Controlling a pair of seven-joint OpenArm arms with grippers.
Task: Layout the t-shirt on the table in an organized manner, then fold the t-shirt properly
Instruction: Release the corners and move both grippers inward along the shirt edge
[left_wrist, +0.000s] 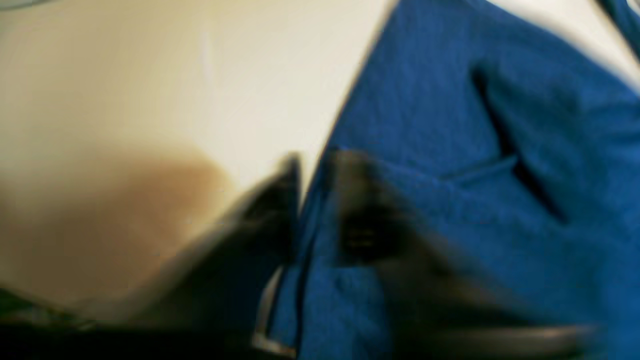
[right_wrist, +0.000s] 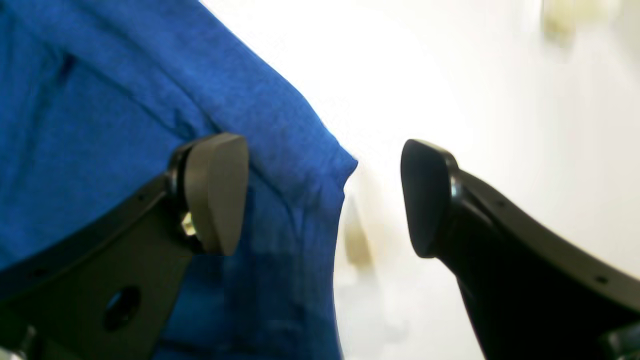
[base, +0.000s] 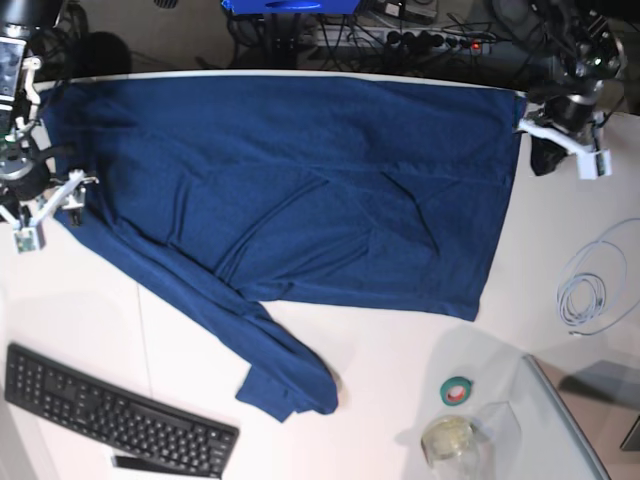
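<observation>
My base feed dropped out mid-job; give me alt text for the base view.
A navy t-shirt lies spread across the white table, one sleeve trailing toward the keyboard. The left gripper is shut on its right-hand edge; the right gripper is open at the opposite edge.

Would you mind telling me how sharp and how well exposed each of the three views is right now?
Left wrist view: heavily blurred, the left gripper smeared against the t-shirt. Right wrist view: the right gripper is fairly crisp, but the table is blown out white. Base view: sharp, evenly lit, soft shadows only.
</observation>
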